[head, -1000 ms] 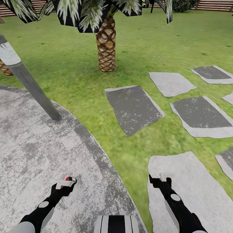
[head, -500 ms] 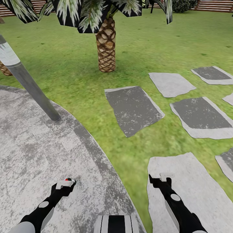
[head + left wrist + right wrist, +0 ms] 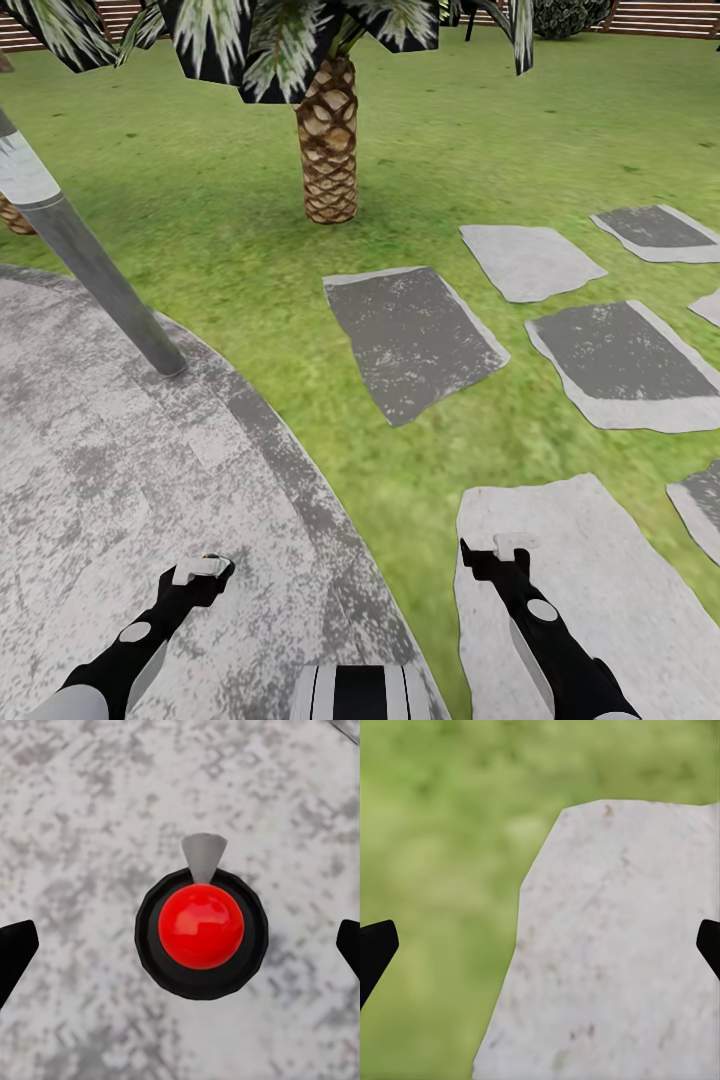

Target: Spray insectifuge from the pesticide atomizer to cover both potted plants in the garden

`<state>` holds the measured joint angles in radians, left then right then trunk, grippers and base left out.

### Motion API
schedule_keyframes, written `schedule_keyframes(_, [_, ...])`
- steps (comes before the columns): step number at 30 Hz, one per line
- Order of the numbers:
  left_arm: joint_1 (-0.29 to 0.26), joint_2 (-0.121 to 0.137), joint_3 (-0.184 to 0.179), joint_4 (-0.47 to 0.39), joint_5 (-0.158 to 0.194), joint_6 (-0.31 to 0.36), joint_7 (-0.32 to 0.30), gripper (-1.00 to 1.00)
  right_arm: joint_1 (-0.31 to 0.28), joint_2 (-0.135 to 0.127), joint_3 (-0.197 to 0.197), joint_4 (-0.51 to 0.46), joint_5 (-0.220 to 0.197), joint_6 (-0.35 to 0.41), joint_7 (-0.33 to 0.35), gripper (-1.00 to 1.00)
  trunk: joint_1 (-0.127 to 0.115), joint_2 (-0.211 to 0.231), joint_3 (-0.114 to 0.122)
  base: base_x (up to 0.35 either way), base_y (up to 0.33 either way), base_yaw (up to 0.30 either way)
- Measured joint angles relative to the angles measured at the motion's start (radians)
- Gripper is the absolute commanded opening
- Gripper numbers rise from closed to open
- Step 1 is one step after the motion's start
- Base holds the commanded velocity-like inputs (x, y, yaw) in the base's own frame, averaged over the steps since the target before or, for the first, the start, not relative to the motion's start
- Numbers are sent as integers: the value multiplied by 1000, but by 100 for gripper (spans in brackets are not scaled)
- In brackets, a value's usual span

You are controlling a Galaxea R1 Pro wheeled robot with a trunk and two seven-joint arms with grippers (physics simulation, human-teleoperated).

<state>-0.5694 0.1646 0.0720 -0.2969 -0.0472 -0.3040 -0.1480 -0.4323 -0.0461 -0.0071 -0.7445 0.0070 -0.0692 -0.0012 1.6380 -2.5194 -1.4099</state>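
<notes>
My left gripper [image 3: 200, 570] hangs open over the round grey paved patio [image 3: 90, 480]. Straight below it, in the left wrist view, stands a small round thing [image 3: 201, 934] with a red domed top, a dark body and a grey spout; from above I cannot tell whether it is the pesticide atomizer. The black fingertips [image 3: 15, 949] stand wide on either side of it, not touching. My right gripper [image 3: 512, 546] is open and empty above a pale stepping stone [image 3: 580, 570], at its edge with the lawn [image 3: 435, 832]. Both potted plants are out of view.
A slanted grey pole [image 3: 95, 270] rises from the patio's rim at the left. A palm trunk [image 3: 328, 140] stands on the lawn ahead under overhanging fronds. Several flat stepping stones [image 3: 412, 335] lie to the right, and a brown slatted fence [image 3: 660, 15] runs along the back.
The view has crept slightly forward. The red top that showed beside my left gripper in the head view is now hidden beneath it. The right arm has kept its pose.
</notes>
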Motion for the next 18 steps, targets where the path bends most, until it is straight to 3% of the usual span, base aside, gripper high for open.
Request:
schedule_keyframes(13, [0,-1,-2,0,-4,-1,-2,100,0,0,0,0,0,0,1,100,0,0,0,0,0,0])
schedule_keyframes(18, [0,-1,-2,0,-2,-1,-2,100,0,0,0,0,0,0,2,100,2,-1,-19,0,0,0])
